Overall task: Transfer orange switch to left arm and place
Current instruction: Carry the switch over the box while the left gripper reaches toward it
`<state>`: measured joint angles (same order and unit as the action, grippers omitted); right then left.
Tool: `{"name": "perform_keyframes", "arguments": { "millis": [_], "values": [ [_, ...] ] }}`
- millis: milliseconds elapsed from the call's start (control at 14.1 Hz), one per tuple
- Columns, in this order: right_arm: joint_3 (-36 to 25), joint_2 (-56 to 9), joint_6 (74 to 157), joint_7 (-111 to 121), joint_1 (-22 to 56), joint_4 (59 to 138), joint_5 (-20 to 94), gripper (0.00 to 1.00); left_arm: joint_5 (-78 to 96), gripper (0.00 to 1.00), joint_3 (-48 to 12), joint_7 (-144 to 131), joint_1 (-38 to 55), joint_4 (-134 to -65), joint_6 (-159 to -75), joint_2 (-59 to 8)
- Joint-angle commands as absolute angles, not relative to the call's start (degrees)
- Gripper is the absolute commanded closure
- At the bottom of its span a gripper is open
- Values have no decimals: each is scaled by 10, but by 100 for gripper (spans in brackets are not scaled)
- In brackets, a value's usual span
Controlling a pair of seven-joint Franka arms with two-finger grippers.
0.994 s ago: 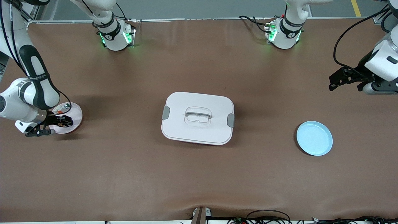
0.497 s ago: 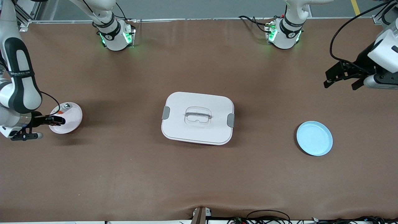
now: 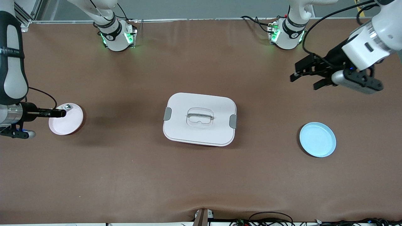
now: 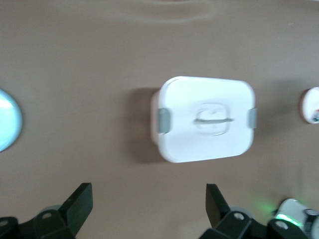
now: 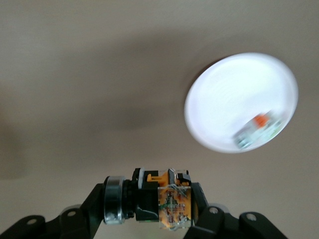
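The box (image 3: 199, 119) is being left closed at the table's middle. The left gripper (image 3: 306, 74) is being held spread apart over bare table. The orange switch (image 5: 162, 197) is being clamped in the right gripper (image 3: 59, 113) above the pink plate (image 3: 67, 125).

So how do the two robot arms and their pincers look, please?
Both arms are glossy white with dark grey joint bands. The right arm bears small grey lettering on a band, and a thin black cable runs to its black right pincer. The left arm carries looping black cables; the left pincer is black. Both bases glow green.
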<state>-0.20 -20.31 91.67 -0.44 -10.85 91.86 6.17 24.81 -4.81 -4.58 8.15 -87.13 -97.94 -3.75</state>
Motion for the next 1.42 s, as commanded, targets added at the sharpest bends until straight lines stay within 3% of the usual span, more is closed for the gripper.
{"name": "perform_keyframes", "arguments": {
  "millis": [0,213,568,994,1349],
  "values": [
    [-4,-190,858,-116,-69,888,114,100,308,0,-47,-47,95,-860,-1019,-71],
    [-4,-188,818,-247,-23,854,176,100,372,0,-47,-47,111,-860,-1058,-111],
    [-5,-191,830,-411,52,826,247,100,453,0,-47,-48,163,-861,-1150,-160],
    [-5,-209,904,-559,119,801,298,100,570,0,-47,-76,212,-861,-1194,-204],
    [-5,-255,938,-655,158,734,313,100,591,0,-47,-110,274,-860,-1307,-211]
  ]
}}
